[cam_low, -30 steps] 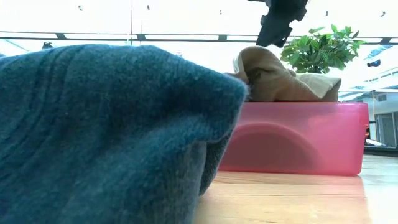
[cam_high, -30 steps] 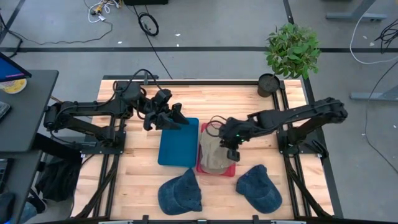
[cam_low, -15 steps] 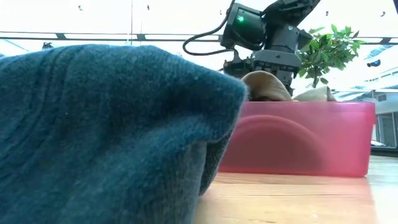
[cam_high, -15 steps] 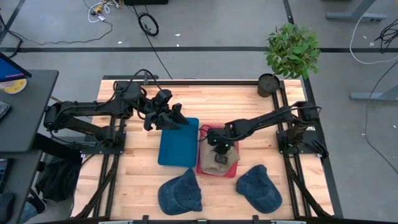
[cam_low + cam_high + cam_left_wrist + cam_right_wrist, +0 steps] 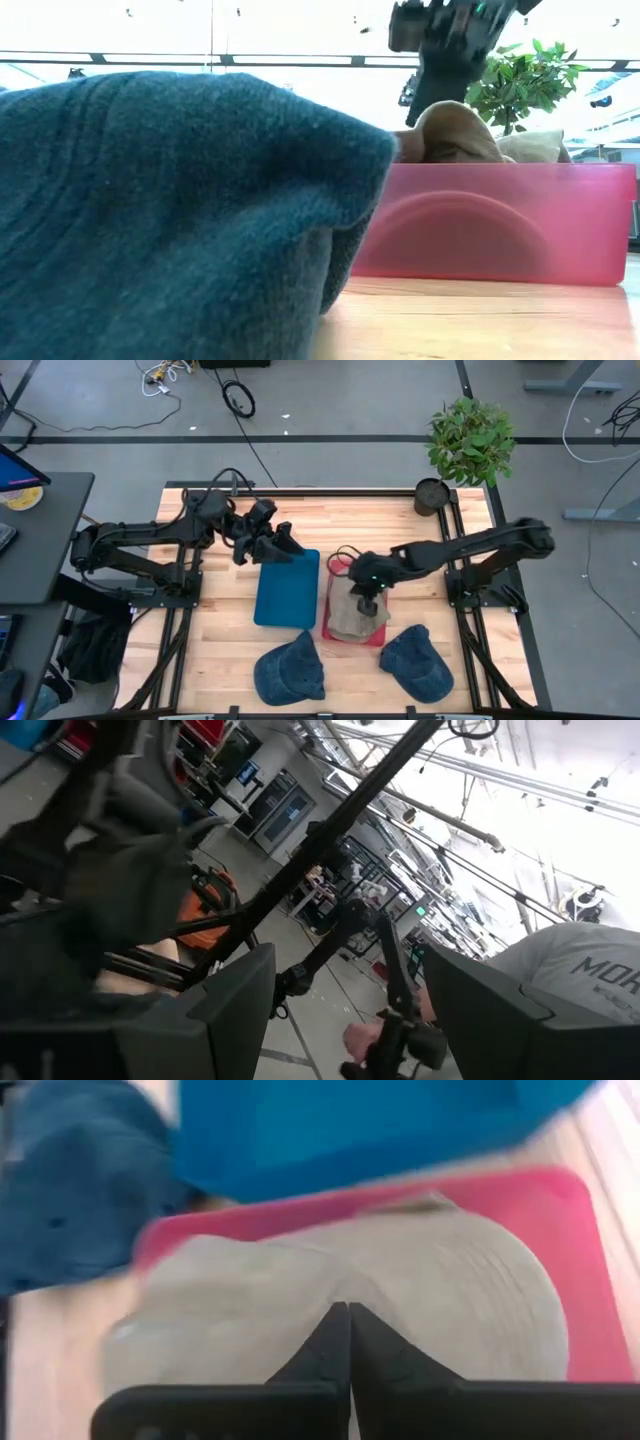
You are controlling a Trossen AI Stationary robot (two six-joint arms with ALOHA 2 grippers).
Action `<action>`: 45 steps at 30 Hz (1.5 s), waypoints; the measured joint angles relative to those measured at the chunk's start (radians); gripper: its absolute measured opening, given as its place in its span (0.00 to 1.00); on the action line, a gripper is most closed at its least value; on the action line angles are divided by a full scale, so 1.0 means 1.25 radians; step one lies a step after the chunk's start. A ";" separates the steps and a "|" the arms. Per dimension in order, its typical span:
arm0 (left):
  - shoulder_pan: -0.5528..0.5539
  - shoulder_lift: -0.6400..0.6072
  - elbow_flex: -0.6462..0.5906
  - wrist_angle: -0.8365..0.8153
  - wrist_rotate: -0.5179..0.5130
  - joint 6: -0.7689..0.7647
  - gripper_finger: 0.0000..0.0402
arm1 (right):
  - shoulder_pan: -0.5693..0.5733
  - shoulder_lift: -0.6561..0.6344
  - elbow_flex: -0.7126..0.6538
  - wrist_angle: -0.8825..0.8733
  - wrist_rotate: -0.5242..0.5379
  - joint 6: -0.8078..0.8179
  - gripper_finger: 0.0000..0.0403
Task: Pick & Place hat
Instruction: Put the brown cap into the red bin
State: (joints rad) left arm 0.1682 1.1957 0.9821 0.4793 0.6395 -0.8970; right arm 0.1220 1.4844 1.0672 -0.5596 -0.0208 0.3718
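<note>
Hat (image 5: 355, 617), tan, lies in the red bin (image 5: 331, 628) near the middle of the wooden surface (image 5: 350, 525), and it overflows the bin's 3 o'clock side. Blue tray (image 5: 287, 588) sits just beside the bin at 9 o'clock. Two denim caps rest nearer the front edge: one (image 5: 290, 668) at about 7 o'clock from the bin, one (image 5: 415, 662) at about 5 o'clock.

Right hand (image 5: 364, 600) is directly over the tan hat's crown, touching or nearly so. Its wrist view shows both dark fingers (image 5: 345, 1342) pressed together into a point with the hat fabric right at their tips. Whether a pinch of cloth is caught between them cannot be told; the fingers look fully closed with no gap.

Left hand (image 5: 278, 547) hovers at the 12 o'clock edge of the blue tray, fingers spread wide, holding nothing. Its camera looks off into the room.

Key relation: the hat lies straight beneath the right hand, not offset to either side, with its long axis running roughly 12 to 6 o'clock along the bin. The right arm is plainly the nearer one; the left is well apart, across the tray. Judgement: if cloth is caught, a straight lift should clear the bin wall; if not, the hand comes up with nothing and must reopen and go deeper.

Low view: red bin wall (image 5: 490, 220), tan crown (image 5: 455, 138) humped above it, dark hand (image 5: 450, 40) overhead.
</note>
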 joint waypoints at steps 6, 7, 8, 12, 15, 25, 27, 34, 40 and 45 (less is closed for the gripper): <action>0.022 0.000 0.000 0.000 0.008 0.000 0.65 | 0.059 -0.031 0.002 -0.014 0.002 -0.066 0.00; 0.026 0.000 0.000 0.000 0.009 0.000 0.65 | 0.069 -0.018 0.002 -0.015 0.002 -0.073 0.00; 0.028 0.000 0.000 0.000 0.009 0.000 0.65 | 0.079 -0.003 0.002 -0.012 0.002 -0.079 0.00; 0.040 0.000 0.000 0.000 0.013 0.000 0.65 | 0.096 0.093 0.002 -0.005 -0.019 -0.093 0.00; 0.048 0.000 0.000 0.001 0.014 -0.002 0.65 | 0.089 0.179 0.006 0.010 -0.071 -0.098 0.00; 0.062 0.000 0.000 0.001 0.018 -0.021 0.65 | 0.024 0.197 0.004 0.007 -0.130 -0.113 0.00; 0.062 0.000 0.000 0.000 0.018 -0.021 0.65 | 0.007 0.188 0.003 -0.020 -0.122 -0.148 0.00; 0.062 0.000 0.000 0.001 0.018 -0.021 0.65 | -0.063 0.176 0.003 -0.144 -0.127 -0.230 0.00; 0.062 0.000 0.000 0.001 0.018 -0.021 0.65 | -0.096 0.176 0.002 -0.135 -0.154 -0.284 0.00; 0.062 0.000 0.000 0.000 0.018 -0.023 0.65 | -0.113 0.176 0.003 -0.133 -0.148 -0.313 0.00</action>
State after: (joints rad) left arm 0.2459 1.1957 0.9821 0.4797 0.6621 -0.9256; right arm -0.0196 1.7046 1.0703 -0.7255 -0.2058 -0.0196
